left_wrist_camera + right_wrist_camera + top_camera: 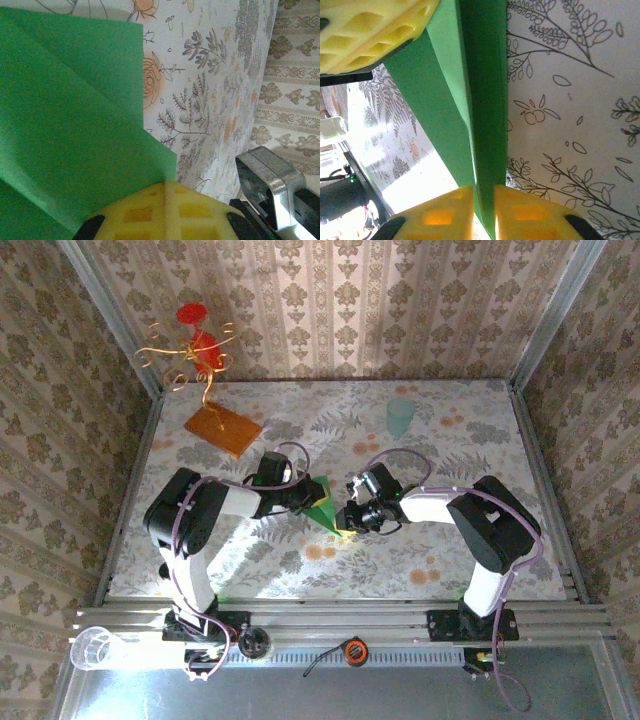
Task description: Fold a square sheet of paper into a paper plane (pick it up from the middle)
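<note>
The paper plane (322, 505) is green paper folded into a narrow pointed shape, held up over the middle of the floral table between both arms. My left gripper (305, 498) grips it from the left. In the left wrist view its yellow pads (150, 210) are pressed together at the edge of the layered green paper (75, 125). My right gripper (345, 515) comes in from the right. In the right wrist view a creased strip of the paper (480, 100) runs down between the right gripper's (485, 192) yellow pads, which are still slightly open around it. The left gripper's pad (370, 30) shows at that view's top left.
An orange-brown board (222, 428) carrying a gold wire ornament with red pieces stands at the back left. A pale green cup (400, 417) stands at the back right. A clear cup (95, 648) sits on the rail at the near left. Wallpapered walls enclose the table (450, 560).
</note>
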Controlling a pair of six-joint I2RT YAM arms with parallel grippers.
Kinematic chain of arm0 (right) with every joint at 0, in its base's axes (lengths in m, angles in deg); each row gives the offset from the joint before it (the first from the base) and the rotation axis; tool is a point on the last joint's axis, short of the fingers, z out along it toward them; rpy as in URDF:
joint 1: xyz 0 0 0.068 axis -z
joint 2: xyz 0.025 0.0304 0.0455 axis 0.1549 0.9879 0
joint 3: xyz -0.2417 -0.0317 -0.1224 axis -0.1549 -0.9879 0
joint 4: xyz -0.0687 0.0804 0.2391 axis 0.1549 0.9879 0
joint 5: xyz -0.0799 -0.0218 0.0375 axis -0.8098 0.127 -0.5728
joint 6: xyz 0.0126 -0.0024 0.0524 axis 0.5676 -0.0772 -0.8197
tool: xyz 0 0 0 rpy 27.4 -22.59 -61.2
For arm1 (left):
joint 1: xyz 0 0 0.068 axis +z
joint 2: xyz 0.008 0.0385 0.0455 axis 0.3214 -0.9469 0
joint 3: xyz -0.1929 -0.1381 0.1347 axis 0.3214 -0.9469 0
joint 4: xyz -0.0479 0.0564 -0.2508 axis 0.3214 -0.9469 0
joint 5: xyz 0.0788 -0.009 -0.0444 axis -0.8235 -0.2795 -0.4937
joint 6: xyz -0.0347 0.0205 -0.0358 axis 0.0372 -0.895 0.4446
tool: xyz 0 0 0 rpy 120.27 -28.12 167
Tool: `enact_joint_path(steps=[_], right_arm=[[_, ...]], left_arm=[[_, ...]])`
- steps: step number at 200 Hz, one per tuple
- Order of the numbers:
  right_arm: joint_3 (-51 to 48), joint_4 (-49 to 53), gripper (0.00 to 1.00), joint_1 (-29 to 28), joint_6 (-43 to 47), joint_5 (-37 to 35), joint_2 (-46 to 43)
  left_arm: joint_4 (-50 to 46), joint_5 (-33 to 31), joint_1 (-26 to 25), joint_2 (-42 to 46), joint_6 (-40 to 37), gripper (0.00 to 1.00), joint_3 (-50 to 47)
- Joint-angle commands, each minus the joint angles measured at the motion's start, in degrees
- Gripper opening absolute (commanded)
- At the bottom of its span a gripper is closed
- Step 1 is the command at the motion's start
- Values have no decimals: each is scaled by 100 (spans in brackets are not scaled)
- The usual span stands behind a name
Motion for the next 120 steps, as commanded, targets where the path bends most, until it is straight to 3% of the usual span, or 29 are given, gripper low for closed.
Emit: enact_joint_path(steps=[1,120], right_arm=[[-53,145,17,34,-65,166,-53],[-14,424,14,35,-30,296,336]], left_arm=[[-35,88,-46,20,-13,5,20],[-99,35,-21,2,-62,5,82]])
